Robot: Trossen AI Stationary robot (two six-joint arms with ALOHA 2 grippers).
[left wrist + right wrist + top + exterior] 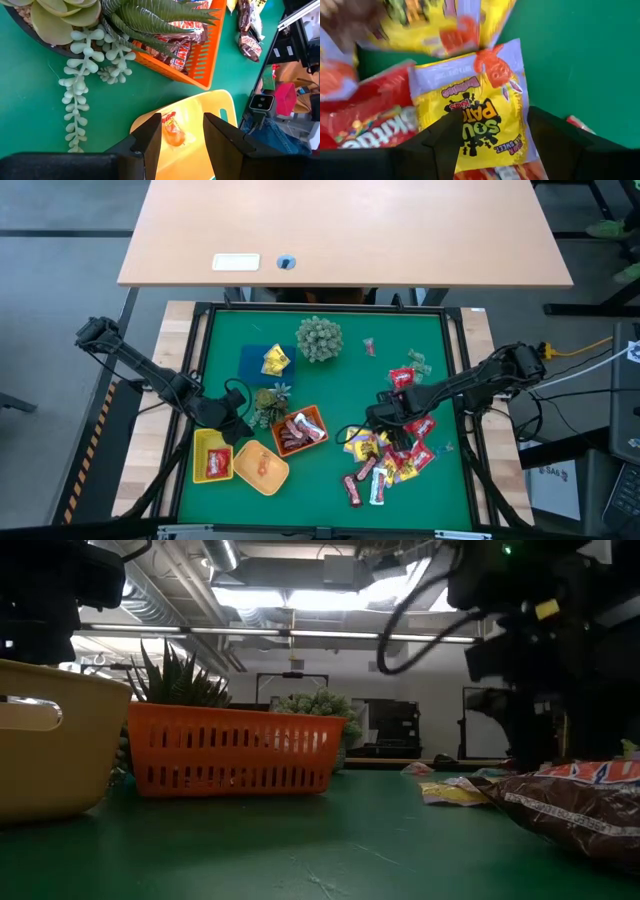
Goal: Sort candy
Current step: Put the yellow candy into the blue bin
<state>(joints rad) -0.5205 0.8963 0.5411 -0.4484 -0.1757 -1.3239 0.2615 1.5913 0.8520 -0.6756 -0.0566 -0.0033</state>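
Note:
The candy lies mostly in a heap on the right of the green mat: red, yellow and dark brown packets. My right gripper points down over this heap, open, one finger on either side of a yellow sour-sweets packet lying on top; no touch shows. My left gripper is open and holds nothing above the round yellow tray, in which a small orange sweet lies. Dark brown bars fill the orange tray. A red packet lies in the square yellow tray.
A spiky pale green plant ball stands at the far middle, and a potted succulent stands next to the orange tray. A yellow packet lies on a blue pad. Loose sweets lie at the far right. Bare mat shows at the near middle.

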